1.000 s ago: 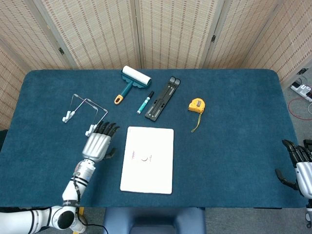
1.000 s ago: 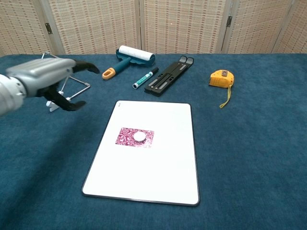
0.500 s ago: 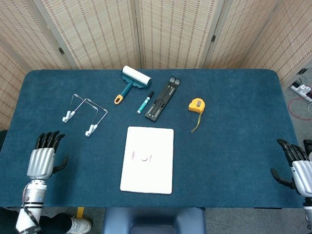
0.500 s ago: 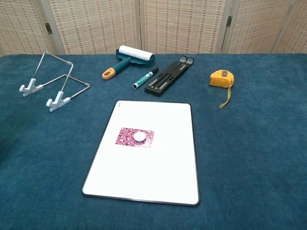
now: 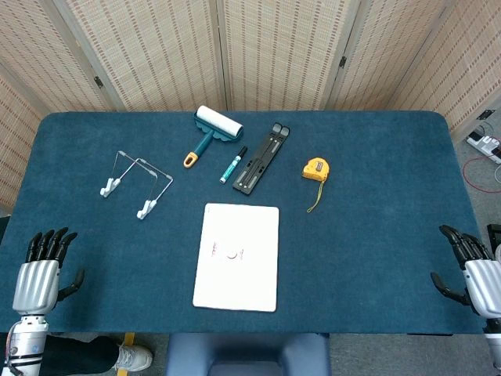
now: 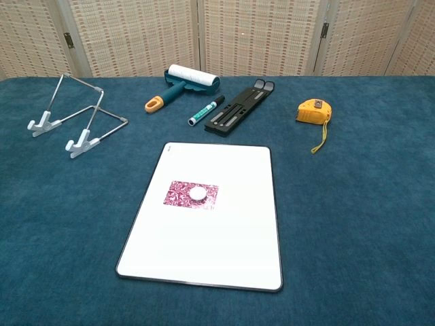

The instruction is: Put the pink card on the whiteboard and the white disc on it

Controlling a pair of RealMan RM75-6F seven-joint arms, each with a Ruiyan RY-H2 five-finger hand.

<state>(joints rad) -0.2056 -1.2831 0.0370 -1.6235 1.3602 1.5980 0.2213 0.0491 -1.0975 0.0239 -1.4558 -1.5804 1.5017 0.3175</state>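
A: Where are the pink card (image 6: 192, 194) and white disc (image 6: 197, 193)?
B: On the whiteboard (image 6: 224, 238), disc upon card, toward ten o'clock; left hand (image 5: 37, 276) and right hand (image 5: 473, 270) empty, fingers apart; best leave them withdrawn.

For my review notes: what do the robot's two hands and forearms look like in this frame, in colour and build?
Only the head view shows them. The left hand has a silver-grey metallic back with ridged segments, black fingers and a black thumb; below it sits a silver wrist with a dark band. The right hand matches it: silver back, black fingers. No sleeves are visible, but a loose cable shows beside the left forearm.
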